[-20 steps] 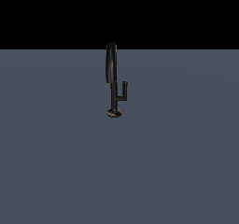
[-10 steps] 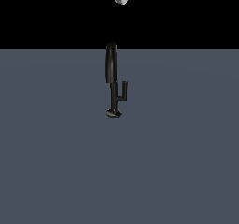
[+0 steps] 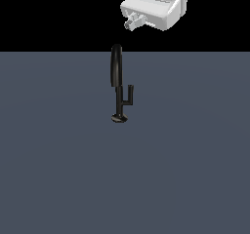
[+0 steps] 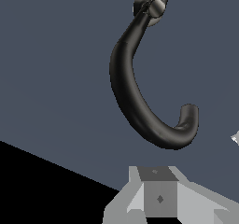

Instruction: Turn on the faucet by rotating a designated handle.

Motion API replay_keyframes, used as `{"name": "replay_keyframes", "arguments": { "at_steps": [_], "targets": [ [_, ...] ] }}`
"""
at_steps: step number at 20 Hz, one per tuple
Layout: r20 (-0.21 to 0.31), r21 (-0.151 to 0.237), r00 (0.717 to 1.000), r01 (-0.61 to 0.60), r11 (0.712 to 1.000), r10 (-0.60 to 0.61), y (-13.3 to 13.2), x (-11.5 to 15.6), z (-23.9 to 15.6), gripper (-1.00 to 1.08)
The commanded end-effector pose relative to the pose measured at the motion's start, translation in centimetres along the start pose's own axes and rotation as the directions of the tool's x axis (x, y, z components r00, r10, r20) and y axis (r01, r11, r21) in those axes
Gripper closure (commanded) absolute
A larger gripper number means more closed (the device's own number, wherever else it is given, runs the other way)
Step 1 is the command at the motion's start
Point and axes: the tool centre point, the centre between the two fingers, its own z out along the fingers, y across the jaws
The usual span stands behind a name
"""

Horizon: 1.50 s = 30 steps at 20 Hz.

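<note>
The faucet (image 3: 118, 101) is a small glossy black tap standing upright on the grey floor, with a round base and a tall arched spout (image 3: 116, 65). The handle (image 3: 129, 95) is a short L-shaped arm branching from the stem toward the exterior view's right, tip upturned. My gripper (image 3: 131, 23) hangs in the air above the faucet and slightly to the exterior view's right, clear of it. Its fingers look pressed together and hold nothing. In the wrist view the curved spout (image 4: 133, 101) and base (image 4: 145, 0) lie beyond my fingers (image 4: 156, 185).
A flat grey floor (image 3: 58, 169) spreads around the faucet, with black background above its far edge. Nothing else stands on it.
My gripper has come into the exterior view from the top and moved lower toward the faucet. The faucet and its handle have not moved.
</note>
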Motion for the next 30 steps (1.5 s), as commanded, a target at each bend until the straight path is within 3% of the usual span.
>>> {"name": "replay_keyframes", "arguments": {
  "at_steps": [1, 9, 16, 23, 30],
  "targets": [
    [0.045, 0.040, 0.998, -0.043, 0.998, 0.041, -0.3, 1.8, 0.2, 1.08],
    [0.206, 0.160, 0.964, -0.200, 0.967, 0.166, -0.8, 8.1, 1.6, 1.08],
    [0.370, 0.248, 0.892, -0.364, 0.898, 0.259, -0.7, 14.0, 3.8, 1.08],
    [0.506, 0.295, 0.804, -0.501, 0.813, 0.312, -0.3, 18.7, 6.4, 1.08],
    [0.583, 0.310, 0.742, -0.580, 0.753, 0.331, 0.0, 21.3, 8.4, 1.08]
  ]
}}
